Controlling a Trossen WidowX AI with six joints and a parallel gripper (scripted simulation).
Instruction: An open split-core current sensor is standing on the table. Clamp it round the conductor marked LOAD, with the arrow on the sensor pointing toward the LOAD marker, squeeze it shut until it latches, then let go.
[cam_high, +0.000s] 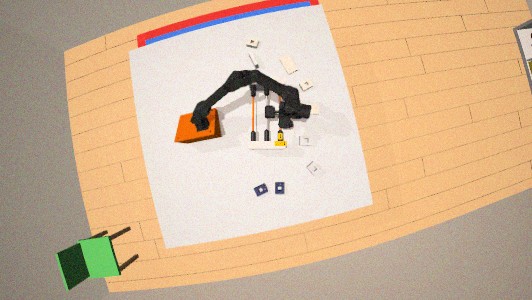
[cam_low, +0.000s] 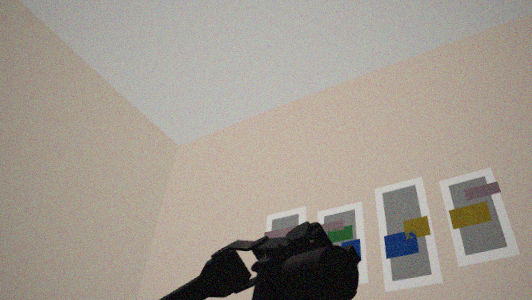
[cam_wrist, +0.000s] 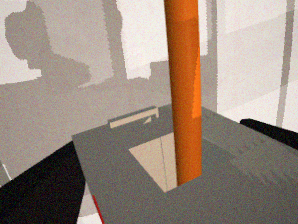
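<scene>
My gripper (cam_wrist: 163, 138) is shut on the grey sensor (cam_wrist: 115, 165), one black finger on each side of it in the wrist view. An orange conductor (cam_wrist: 185, 90) (cam_high: 280, 98) runs into the sensor's square window, and the grey body shows around that window. Whether the sensor is latched cannot be seen. A red strip (cam_wrist: 98, 209) shows at the sensor's lower left edge; no arrow can be made out. In the top view the arm covers the sensor. A yellow marker (cam_high: 280, 143) is at the near end of this conductor; its lettering is unreadable.
Another orange conductor (cam_high: 253, 115) and a grey one (cam_high: 266, 123) run alongside on a white holder (cam_high: 260, 146). Two dark blue pieces (cam_high: 261, 189) (cam_high: 279, 188) lie in front. Several pale pieces, such as one white block (cam_high: 314, 168), lie to the right and behind.
</scene>
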